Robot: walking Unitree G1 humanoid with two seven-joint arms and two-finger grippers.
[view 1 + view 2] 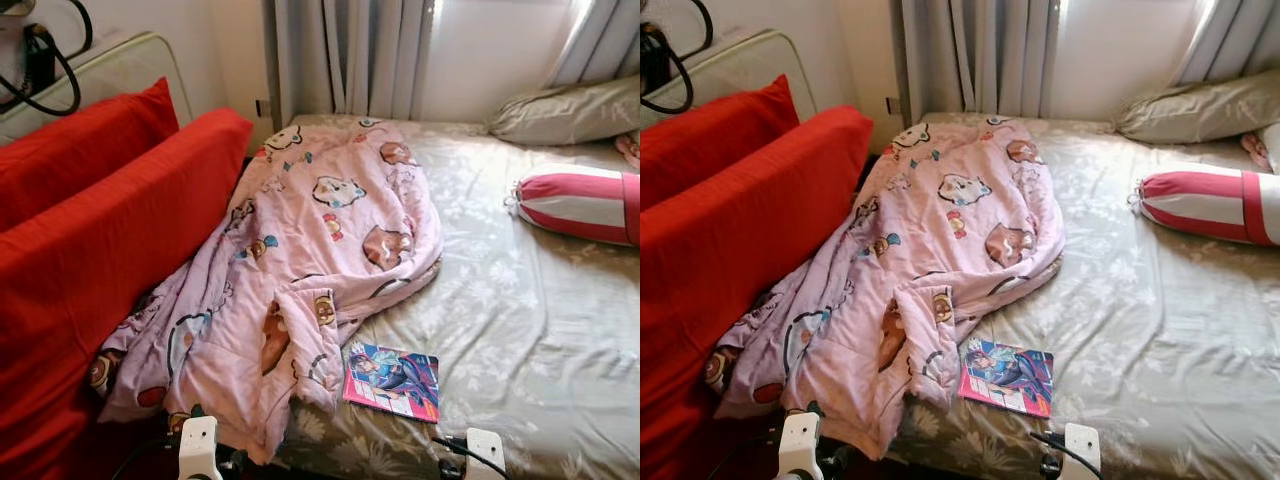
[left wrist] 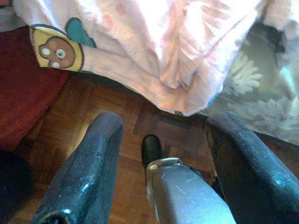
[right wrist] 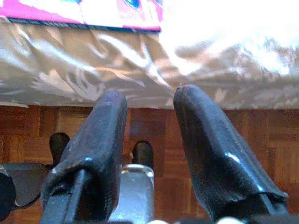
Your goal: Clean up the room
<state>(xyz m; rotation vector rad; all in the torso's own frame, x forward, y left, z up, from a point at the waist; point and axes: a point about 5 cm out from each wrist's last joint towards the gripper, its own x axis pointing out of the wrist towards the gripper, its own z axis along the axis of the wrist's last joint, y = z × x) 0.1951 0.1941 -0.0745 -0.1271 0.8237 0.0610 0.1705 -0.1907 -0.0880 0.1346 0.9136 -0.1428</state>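
While both arms wait low at the frame's bottom edge, the glossy pink comic book (image 1: pixel 391 381) lies lower centre on the olive floral bedsheet (image 1: pixel 530 330), ahead of the right gripper (image 3: pixel 149 105), fingers narrowly parted; left gripper (image 2: pixel 163 135) gapes wide beneath the crumpled pink cartoon quilt (image 1: pixel 310 260).

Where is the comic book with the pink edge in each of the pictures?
Left eye view: the comic book lies on the bed near its front edge, just right of the pink blanket.
Right eye view: same spot, low in the middle.
Left wrist view: no comic book; pink blanket instead.
Right wrist view: its pink edge sits at the top, on the bed's edge.
Shared landmark: the floral bedsheet.
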